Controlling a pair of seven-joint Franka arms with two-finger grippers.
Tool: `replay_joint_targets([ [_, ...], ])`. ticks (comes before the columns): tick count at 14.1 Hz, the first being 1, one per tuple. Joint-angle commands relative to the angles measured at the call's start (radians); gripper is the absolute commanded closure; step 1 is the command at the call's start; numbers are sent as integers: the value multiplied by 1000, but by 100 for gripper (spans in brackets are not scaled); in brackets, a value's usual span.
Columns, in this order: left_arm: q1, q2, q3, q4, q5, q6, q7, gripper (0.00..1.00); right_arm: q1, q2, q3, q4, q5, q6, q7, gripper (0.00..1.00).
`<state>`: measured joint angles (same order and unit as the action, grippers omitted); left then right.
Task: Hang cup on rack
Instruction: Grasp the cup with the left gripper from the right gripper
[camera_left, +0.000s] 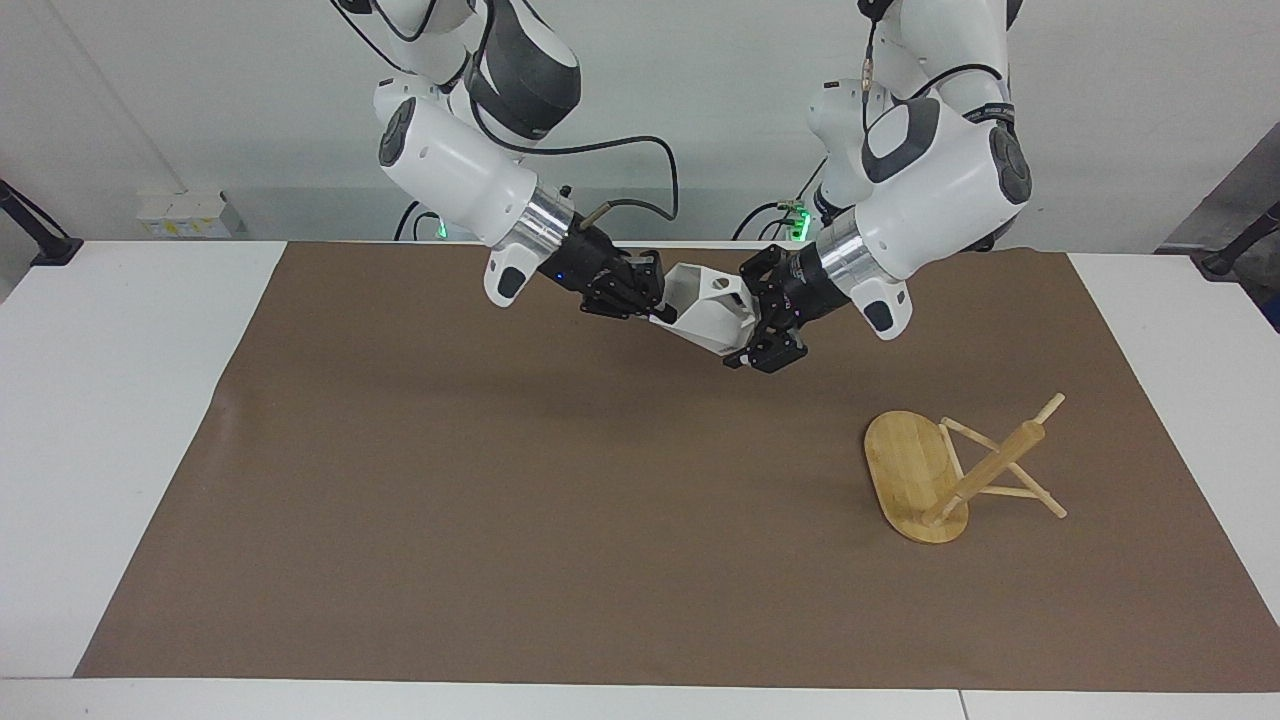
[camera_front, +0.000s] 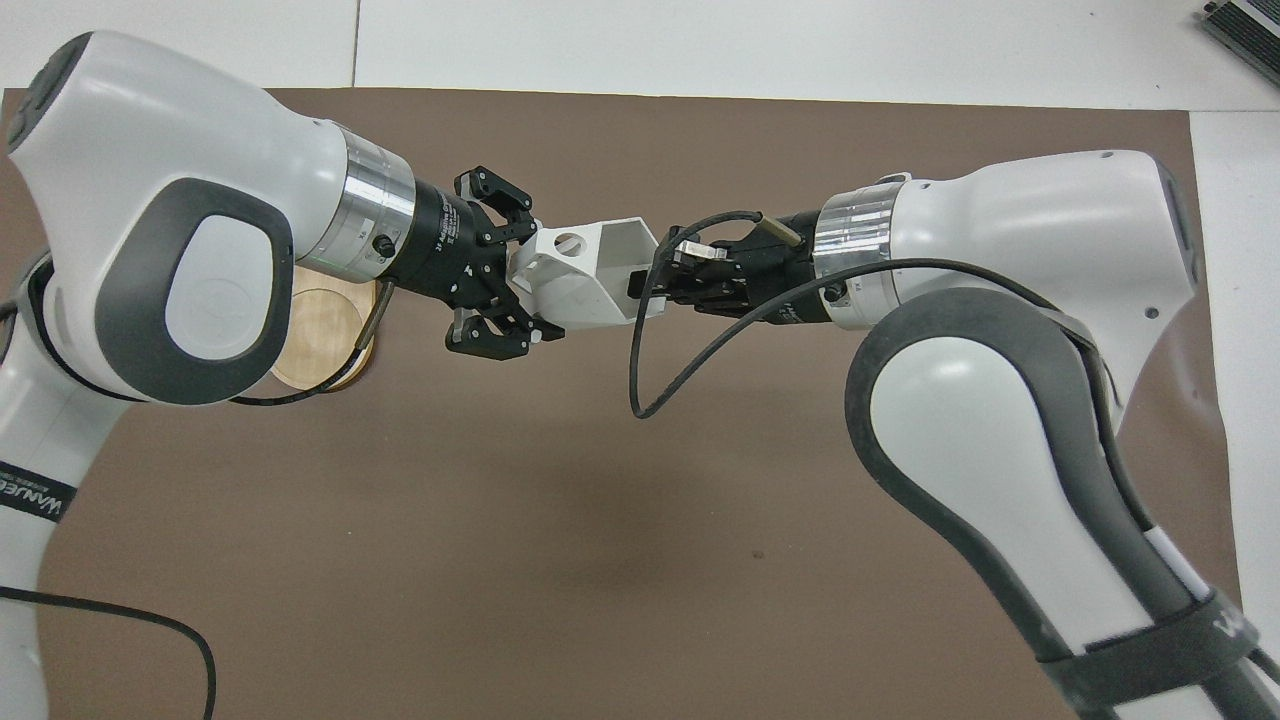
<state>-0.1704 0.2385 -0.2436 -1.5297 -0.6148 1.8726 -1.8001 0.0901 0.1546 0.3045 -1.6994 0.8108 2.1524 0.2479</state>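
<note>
The cup (camera_left: 712, 312) is suspended in the air over the brown mat (camera_left: 500, 500), above the part of the table (camera_left: 120, 400) away from the robots' edge, tilted with its rim toward the right arm. The right gripper (camera_left: 652, 305) is clamped closed on the cup's rim, while the left gripper (camera_left: 755, 320) has its fingers spread around the cup's base end, not yet gripping it. The rack (camera_left: 955, 470) stands on the mat toward the left arm's end of the table, near the edge farthest from the robots, well apart from the cup.
</note>
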Motion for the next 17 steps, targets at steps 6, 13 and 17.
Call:
replay_joint_targets([
  [6, 8, -33, 9, -38, -17, 19, 1, 100, 2, -7, 4, 3, 31, 0, 11, 100],
  [13, 11, -48, 15, -46, -16, 25, 4, 100, -1, -7, 2, 6, 18, 1, 10, 40],
  [17, 34, -50, 27, -56, -10, 34, -44, 100, -9, -18, -2, 6, 16, -2, 11, 0],
])
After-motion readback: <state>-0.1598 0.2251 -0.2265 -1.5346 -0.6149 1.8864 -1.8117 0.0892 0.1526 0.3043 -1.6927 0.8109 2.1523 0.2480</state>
